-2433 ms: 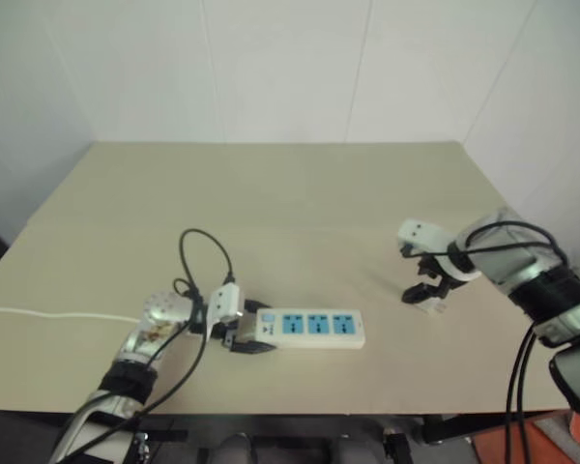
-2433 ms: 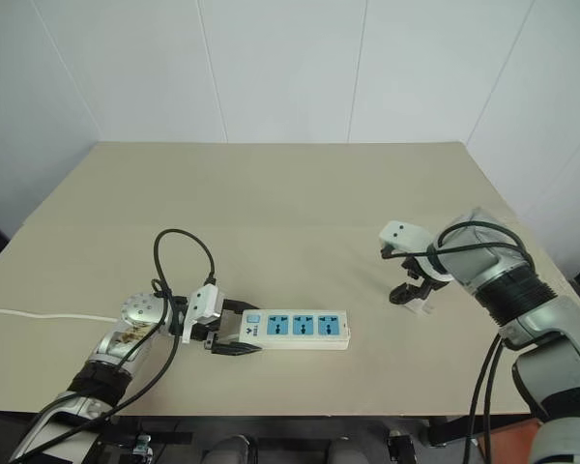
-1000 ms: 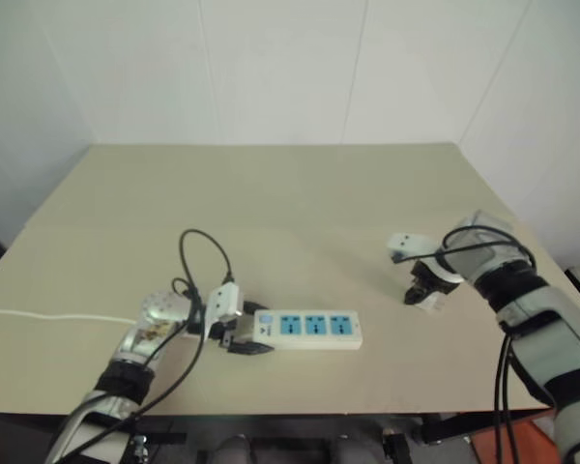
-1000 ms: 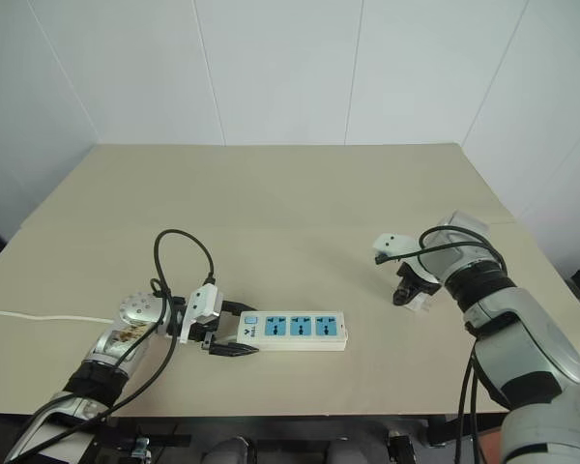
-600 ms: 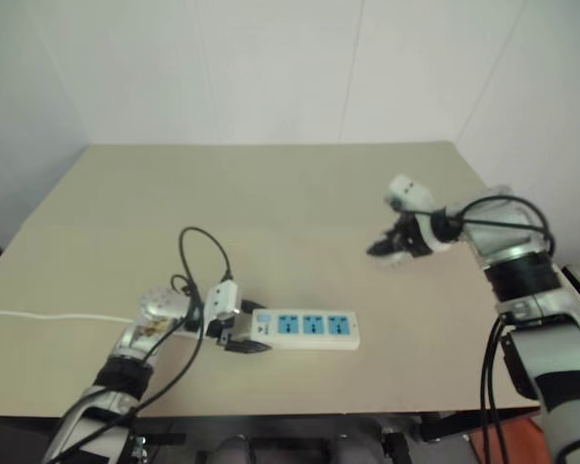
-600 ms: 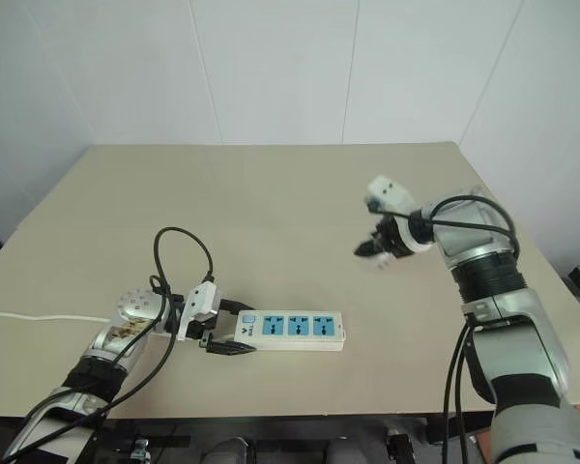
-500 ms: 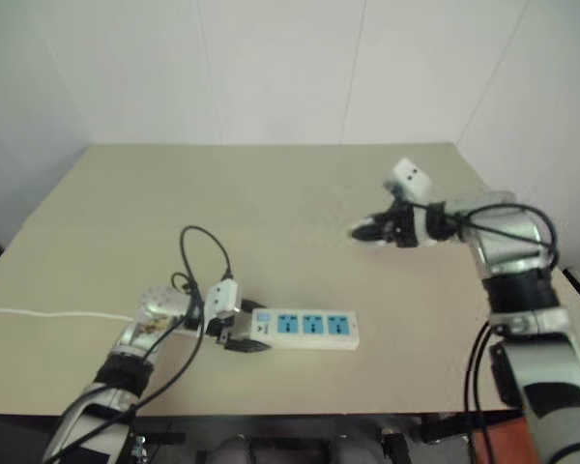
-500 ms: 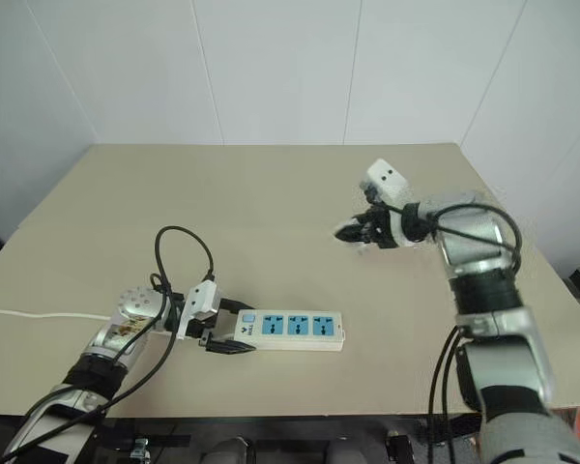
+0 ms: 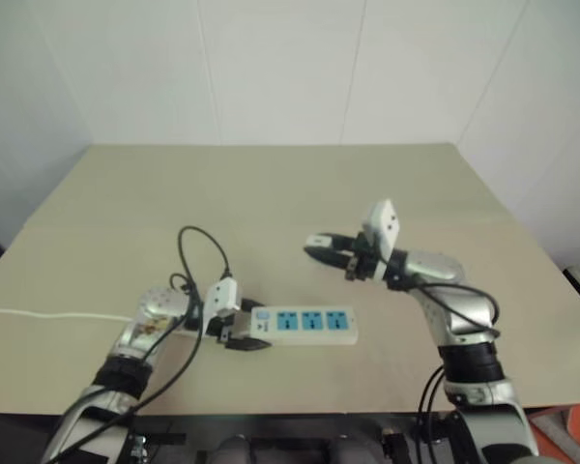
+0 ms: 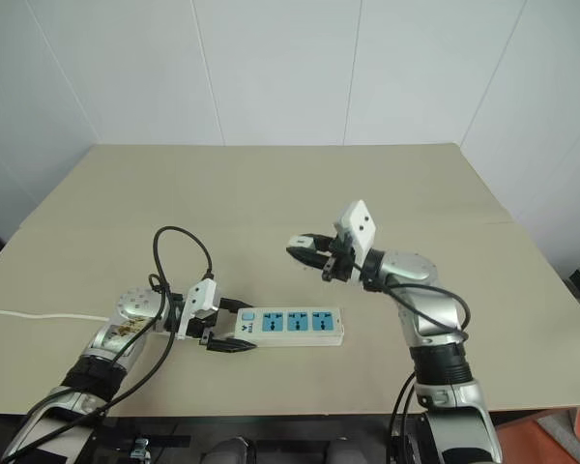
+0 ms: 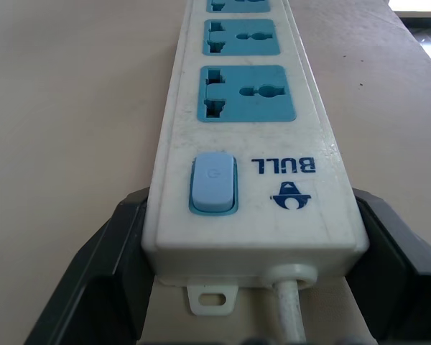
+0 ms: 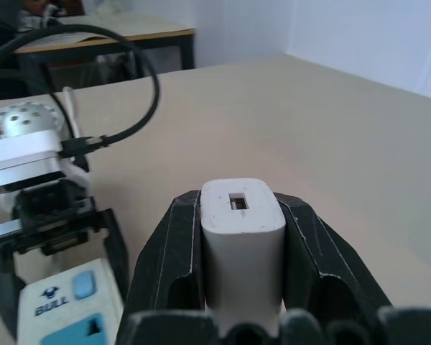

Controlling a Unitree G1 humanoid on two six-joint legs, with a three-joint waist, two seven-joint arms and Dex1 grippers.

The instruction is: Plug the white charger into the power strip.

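matte beige table (image 10: pixel 271 184): your left gripper (image 10: pixel 234 340) clamps the switch end of the glossy rectangular power strip (image 10: pixel 290 327). your right gripper (image 10: pixel 306 250) pinches the smooth white charger (image 12: pixel 242 233), raised above the strip's far side.

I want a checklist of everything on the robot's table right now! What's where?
Surface: beige table, mostly bare.
Job's things: power strip lies flat near the front edge, all three blue sockets free; white charger is held in the air, not plugged in.
Clutter: nothing seen.
Grippers: left gripper is shut on the power strip's switch end; right gripper is shut on the white charger, above the table behind the strip.
Cables: thin white cord runs off the table's left edge; a black cable loops over the left arm.
Surroundings: white walls behind the table.
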